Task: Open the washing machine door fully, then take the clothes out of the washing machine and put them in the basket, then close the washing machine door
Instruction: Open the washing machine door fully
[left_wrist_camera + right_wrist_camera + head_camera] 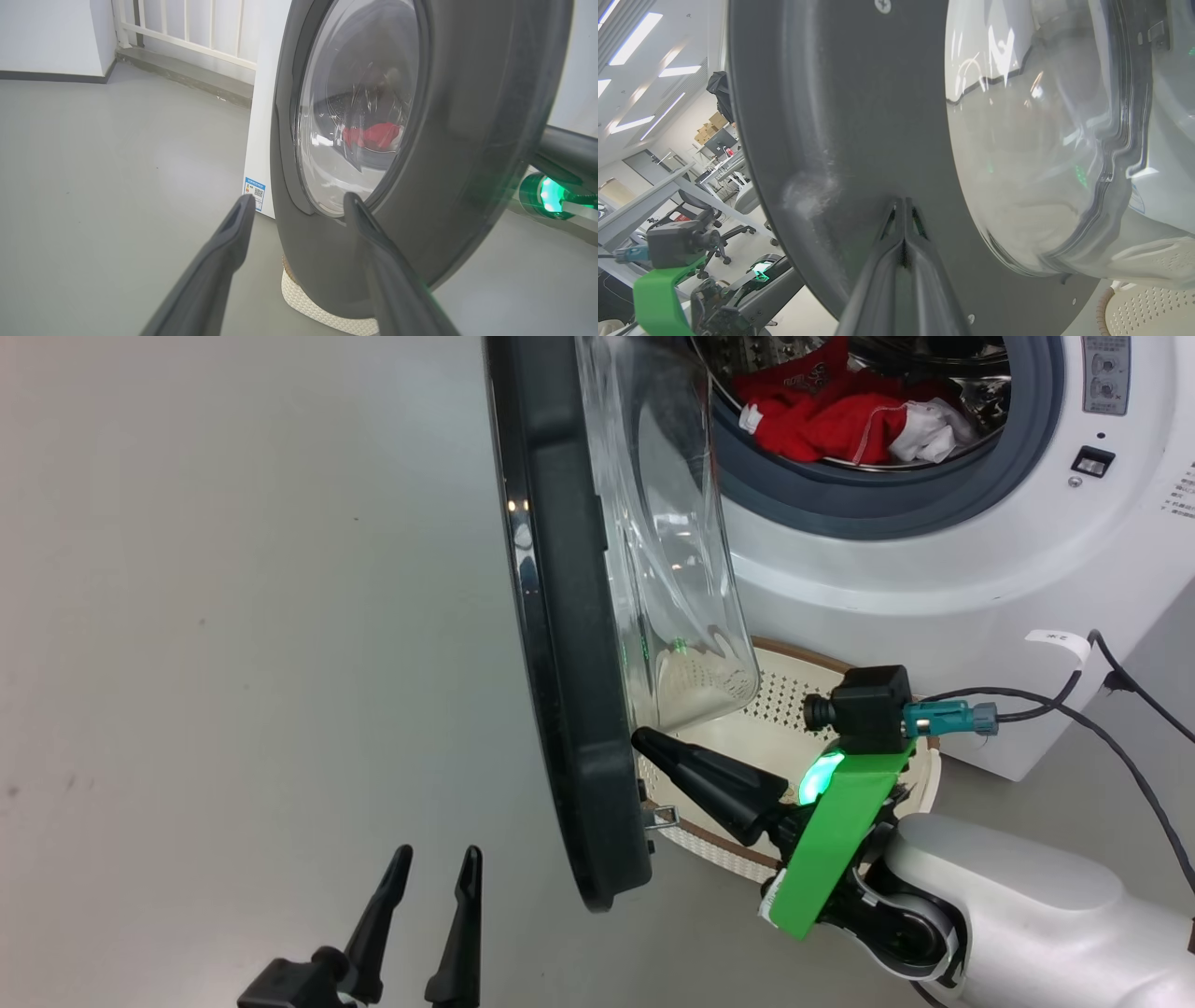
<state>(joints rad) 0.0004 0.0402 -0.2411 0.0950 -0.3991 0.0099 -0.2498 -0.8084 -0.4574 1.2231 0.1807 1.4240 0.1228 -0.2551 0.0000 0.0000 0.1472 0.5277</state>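
Observation:
The washing machine (pixel 934 569) stands at the upper right. Its door (pixel 560 616) is swung out and seen edge-on, the glass bowl (pixel 672 569) facing the drum. Red and white clothes (pixel 822 415) lie in the drum; the left wrist view shows them through the door (pixel 467 140) glass as clothes (pixel 371 135). The basket (pixel 794 695) sits on the floor under the door. My right gripper (pixel 646 743) is shut and empty, its tip against the door's dark inner frame (pixel 859 140), where the right gripper (pixel 903 205) touches. My left gripper (pixel 434 863) is open and empty, outside the door; its left gripper (pixel 299 200) tips point at the lower rim.
Bare grey floor (pixel 233 616) stretches left of the door. Black cables (pixel 1120 709) trail by the machine's right side. A white railing (pixel 187 28) runs behind the machine. The basket rim (pixel 317 303) peeks out under the door. Desks and chairs (pixel 691 196) stand beyond.

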